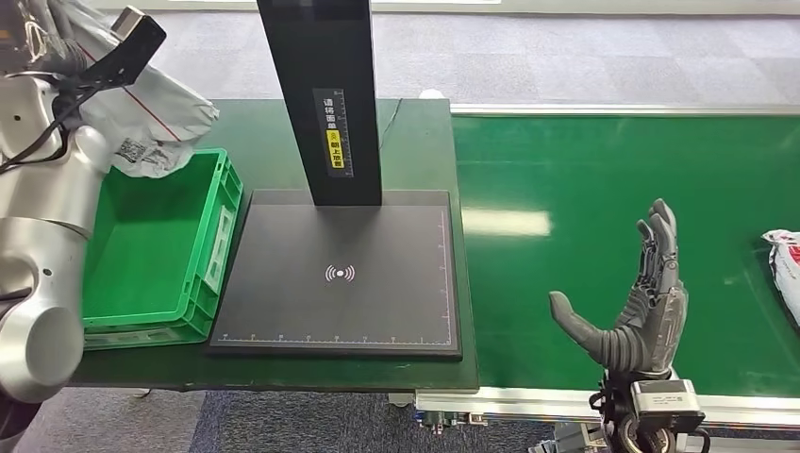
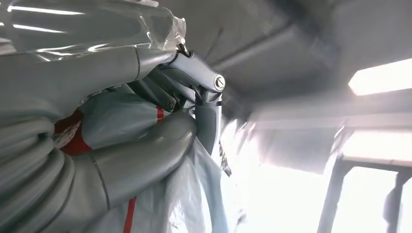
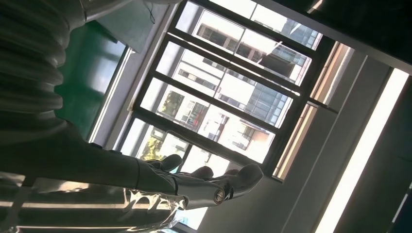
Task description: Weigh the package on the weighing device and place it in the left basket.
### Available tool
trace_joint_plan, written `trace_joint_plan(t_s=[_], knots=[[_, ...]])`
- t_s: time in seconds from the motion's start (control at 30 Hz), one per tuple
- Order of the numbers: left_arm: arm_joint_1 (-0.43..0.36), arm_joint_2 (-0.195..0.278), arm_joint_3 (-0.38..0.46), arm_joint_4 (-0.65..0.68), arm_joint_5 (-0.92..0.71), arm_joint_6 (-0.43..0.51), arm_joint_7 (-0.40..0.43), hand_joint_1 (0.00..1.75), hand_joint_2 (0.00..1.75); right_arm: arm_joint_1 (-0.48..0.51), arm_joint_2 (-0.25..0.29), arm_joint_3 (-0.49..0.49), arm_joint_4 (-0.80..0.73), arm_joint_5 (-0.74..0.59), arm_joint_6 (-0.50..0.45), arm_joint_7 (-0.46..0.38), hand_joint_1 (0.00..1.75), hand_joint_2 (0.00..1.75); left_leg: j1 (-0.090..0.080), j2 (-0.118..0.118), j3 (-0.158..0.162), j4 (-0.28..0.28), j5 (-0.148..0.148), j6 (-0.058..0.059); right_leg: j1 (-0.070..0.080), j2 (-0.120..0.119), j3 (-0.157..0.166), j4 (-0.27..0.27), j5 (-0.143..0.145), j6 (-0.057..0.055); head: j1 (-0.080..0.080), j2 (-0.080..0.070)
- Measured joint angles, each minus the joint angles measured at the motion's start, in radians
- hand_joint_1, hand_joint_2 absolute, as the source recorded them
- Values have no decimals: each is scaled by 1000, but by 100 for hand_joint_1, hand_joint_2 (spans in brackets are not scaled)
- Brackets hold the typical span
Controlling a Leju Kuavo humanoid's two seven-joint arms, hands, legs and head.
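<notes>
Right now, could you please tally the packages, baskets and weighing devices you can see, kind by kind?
Packages: 2, one white package held by the left hand above the green basket, another on the conveyor belt.
Baskets: 1.
Weighing devices: 1, the black scale.
Total: 4.

Green table (image 1: 415, 132) left of the right hand (image 1: 641, 302), bearing green basket (image 1: 151, 255) and black weighing device (image 1: 340, 278) side by side.

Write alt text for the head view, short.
The robot's left hand holds a grey-white package above the far end of an empty green basket. Right of the basket lies a bare black scale with a black post; further right, the right hand hangs open over a green conveyor belt, where another package lies at the edge.
</notes>
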Motion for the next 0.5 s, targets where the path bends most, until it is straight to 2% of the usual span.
trace_joint_plan(t_s=[0.1,0.23,0.33,0.5], knots=[[-27,-1,-10,66,-15,-121,78,175,175,-2,-5,-3,0,0,-4,1,0,175,0,0,0,0,0,0,0,0,0,0,0,0,0,0],[-50,-4,-25,138,-40,-322,137,175,175,-3,-9,-6,0,0,-2,5,0,175,0,0,0,0,0,0,0,0,0,0,0,0,0,0],[-54,-7,-37,174,-52,-453,155,175,175,-6,-13,-11,0,1,4,7,0,175,0,0,0,0,0,0,0,0,0,0,0,0,0,0],[-57,-15,-44,217,-52,-674,140,175,175,-8,-16,-20,1,3,12,7,0,175,0,0,-1,0,0,0,0,0,-1,0,0,0,0,0]])
